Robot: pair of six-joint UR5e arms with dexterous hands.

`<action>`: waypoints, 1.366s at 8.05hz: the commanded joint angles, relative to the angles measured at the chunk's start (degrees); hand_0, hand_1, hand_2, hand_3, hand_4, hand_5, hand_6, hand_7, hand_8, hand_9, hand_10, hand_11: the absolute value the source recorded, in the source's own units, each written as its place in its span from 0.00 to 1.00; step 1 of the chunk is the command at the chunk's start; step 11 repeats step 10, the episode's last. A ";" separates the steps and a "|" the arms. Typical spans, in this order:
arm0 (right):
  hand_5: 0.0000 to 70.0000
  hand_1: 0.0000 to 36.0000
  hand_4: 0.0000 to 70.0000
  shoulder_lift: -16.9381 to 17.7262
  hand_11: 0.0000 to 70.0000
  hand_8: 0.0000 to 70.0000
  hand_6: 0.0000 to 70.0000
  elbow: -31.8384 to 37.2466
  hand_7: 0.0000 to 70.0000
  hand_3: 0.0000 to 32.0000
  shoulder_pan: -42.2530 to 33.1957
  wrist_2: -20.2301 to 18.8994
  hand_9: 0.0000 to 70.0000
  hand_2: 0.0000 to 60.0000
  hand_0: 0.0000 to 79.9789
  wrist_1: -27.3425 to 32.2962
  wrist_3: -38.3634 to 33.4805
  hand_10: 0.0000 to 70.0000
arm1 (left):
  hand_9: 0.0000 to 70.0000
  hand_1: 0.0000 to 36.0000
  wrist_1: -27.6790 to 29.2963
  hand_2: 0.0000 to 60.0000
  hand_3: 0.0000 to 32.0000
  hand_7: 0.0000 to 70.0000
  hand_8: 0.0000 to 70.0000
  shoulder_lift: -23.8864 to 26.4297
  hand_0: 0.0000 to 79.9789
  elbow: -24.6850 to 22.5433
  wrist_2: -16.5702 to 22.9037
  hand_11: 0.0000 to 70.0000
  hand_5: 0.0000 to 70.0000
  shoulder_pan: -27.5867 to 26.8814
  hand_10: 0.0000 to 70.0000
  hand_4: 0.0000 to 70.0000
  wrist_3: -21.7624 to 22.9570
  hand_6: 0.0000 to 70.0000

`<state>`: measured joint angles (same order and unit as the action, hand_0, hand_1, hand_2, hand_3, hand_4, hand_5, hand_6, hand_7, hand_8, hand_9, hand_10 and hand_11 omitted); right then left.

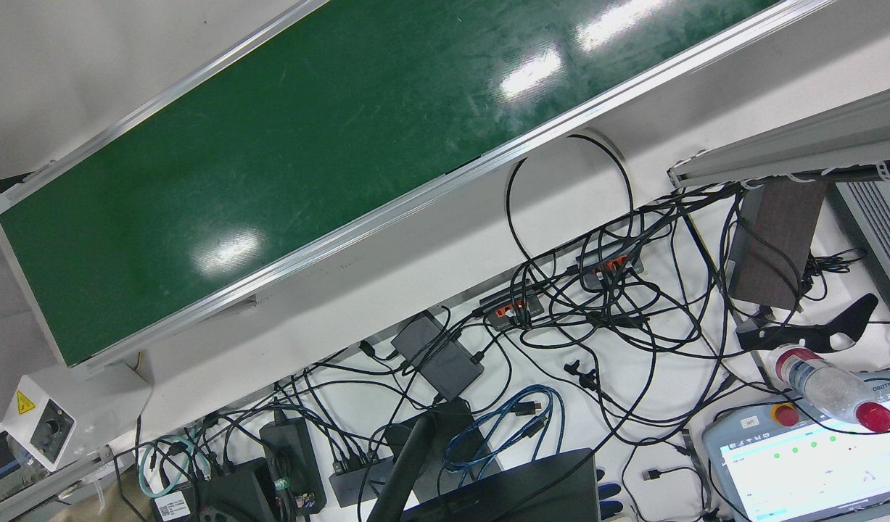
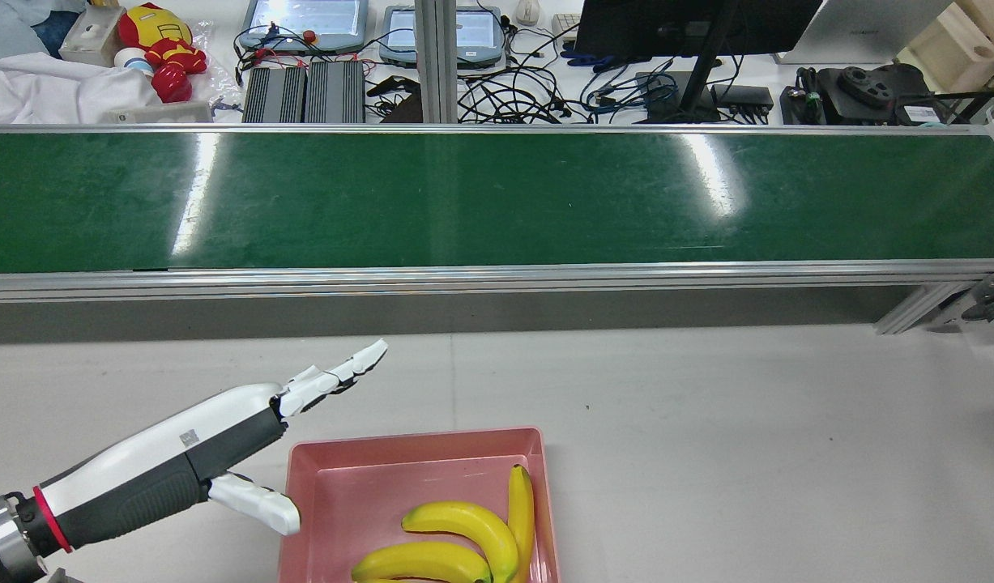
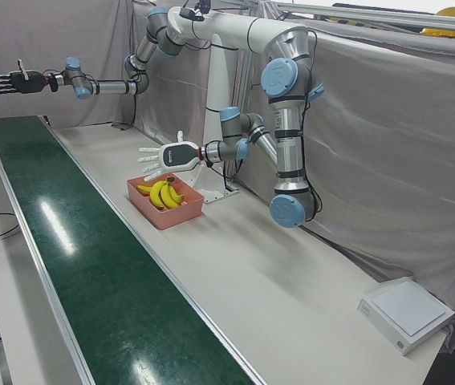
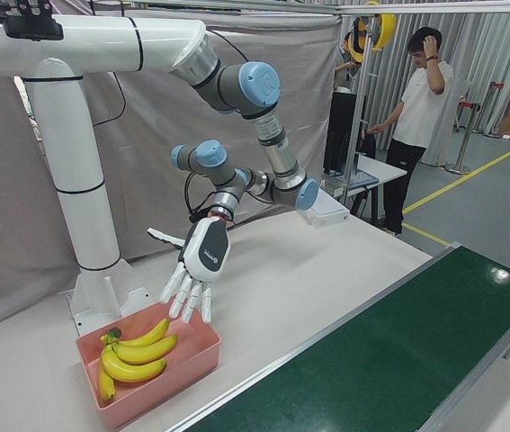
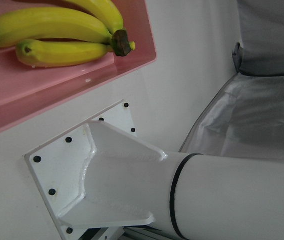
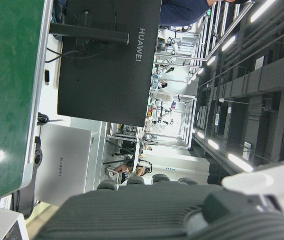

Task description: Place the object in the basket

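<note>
The bunch of bananas lies in the pink basket, which sits on the white table at the rear view's 6 o'clock, just short of the green conveyor belt.

The left hand hangs at the basket's 9 o'clock edge in the rear view, fingers straight and spread, aimed toward 2 o'clock, thumb splayed low beside the rim. It holds nothing and touches neither fruit nor basket.

The right-front view shows what the rear view cannot: that hand tilts only slightly down, fingertips hanging over the basket's far edge, above the bananas. A person stands in the background at 2 o'clock.

Only the left-front view finds the right hand: far out at 10 o'clock, high over the belt's far end, fingers spread flat and empty, well apart from the basket. The left hand shows there too, just above the fruit.

The left hand view looks down on the bananas, stems at 3 o'clock, and the arm pedestal's base plate beside the basket. The right hand view shows a monitor past the belt. The front view shows the belt, tangled cables and a plastic bottle lying on a teach pendant.
</note>
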<state>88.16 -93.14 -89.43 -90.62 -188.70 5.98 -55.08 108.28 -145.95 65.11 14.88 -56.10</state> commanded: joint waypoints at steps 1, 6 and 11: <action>0.00 0.00 0.00 0.00 0.00 0.00 0.00 0.07 0.00 0.00 0.04 0.00 0.00 0.00 0.00 0.00 0.00 0.00 | 0.11 0.00 4.27 0.00 0.43 0.08 0.11 -8.86 0.19 -5.39 0.11 0.01 0.05 8.83 0.01 0.00 9.49 0.00; 0.00 0.00 0.00 0.00 0.00 0.00 0.00 -0.02 0.00 0.00 0.04 0.00 0.00 0.00 0.00 0.00 -0.09 0.00 | 0.44 0.00 5.86 0.18 0.00 0.44 0.30 -8.79 0.08 -5.31 -0.24 0.34 0.70 13.24 0.24 0.28 14.15 0.19; 0.00 0.00 0.00 0.00 0.00 0.00 0.00 -0.02 0.00 0.00 -0.05 0.00 0.00 0.00 0.00 0.00 -0.09 0.00 | 0.50 0.00 5.86 0.22 0.00 0.50 0.34 -8.79 0.07 -5.31 -0.51 0.38 0.74 14.30 0.27 0.35 15.14 0.26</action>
